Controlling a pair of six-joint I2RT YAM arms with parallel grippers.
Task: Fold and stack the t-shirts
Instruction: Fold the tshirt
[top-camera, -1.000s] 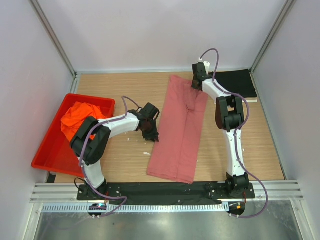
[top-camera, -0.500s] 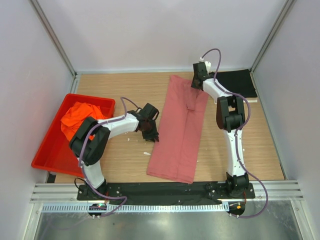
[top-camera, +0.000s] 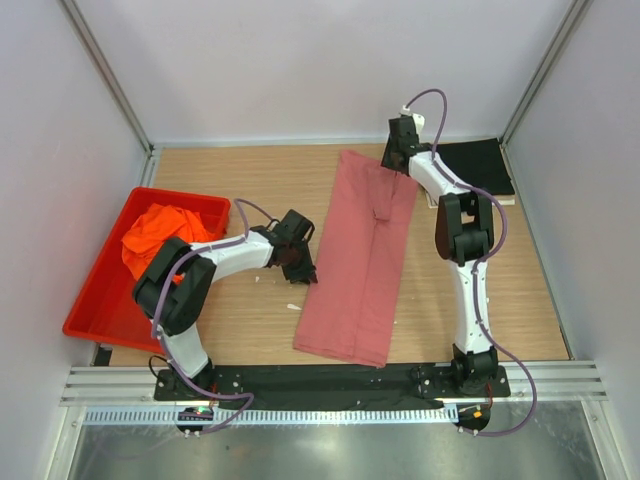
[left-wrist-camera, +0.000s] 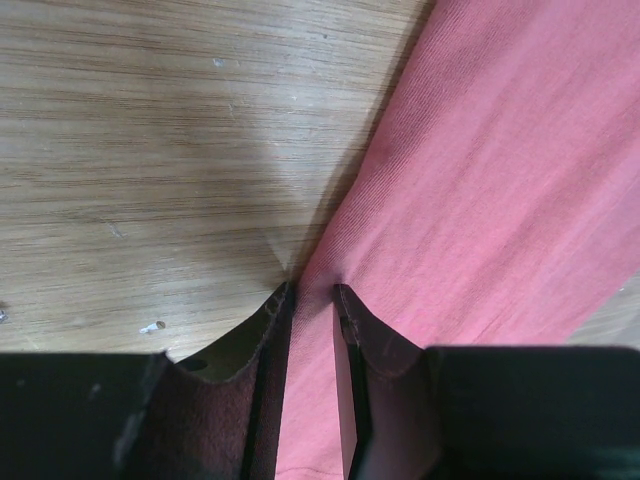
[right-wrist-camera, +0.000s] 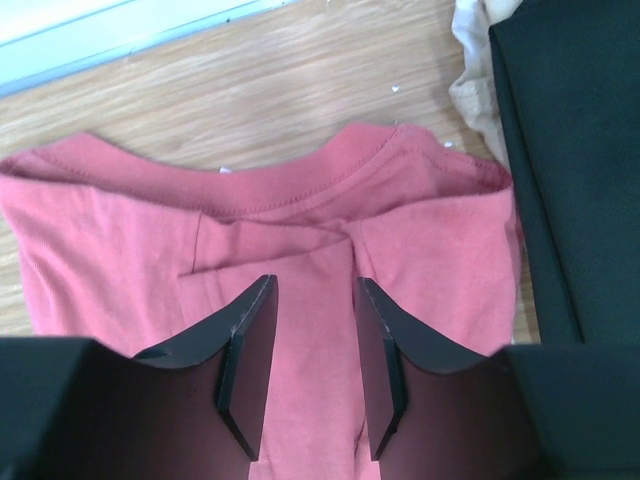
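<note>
The dusty rose-red t-shirt (top-camera: 360, 260) lies folded into a long strip down the middle of the table. My left gripper (top-camera: 300, 268) is low at its left edge. In the left wrist view the jaws (left-wrist-camera: 312, 290) stand nearly closed with a ridge of the rose cloth (left-wrist-camera: 480, 170) between them. My right gripper (top-camera: 397, 160) is open over the collar end, with flat rose cloth (right-wrist-camera: 150, 230) showing between its fingers (right-wrist-camera: 315, 290). The orange t-shirt (top-camera: 160, 230) is bunched in the tray. The black t-shirt (top-camera: 475, 165) lies folded at the back right.
A red plastic tray (top-camera: 95, 300) stands at the left edge of the table. The black shirt (right-wrist-camera: 570, 150) sits close to the right of the rose collar, with a pale beige scrap (right-wrist-camera: 475, 70) at its edge. Bare wood lies between tray and shirt.
My right gripper has moved a little toward the back wall over the collar. My left gripper has barely moved at the shirt's edge. The shirt looks unchanged.
</note>
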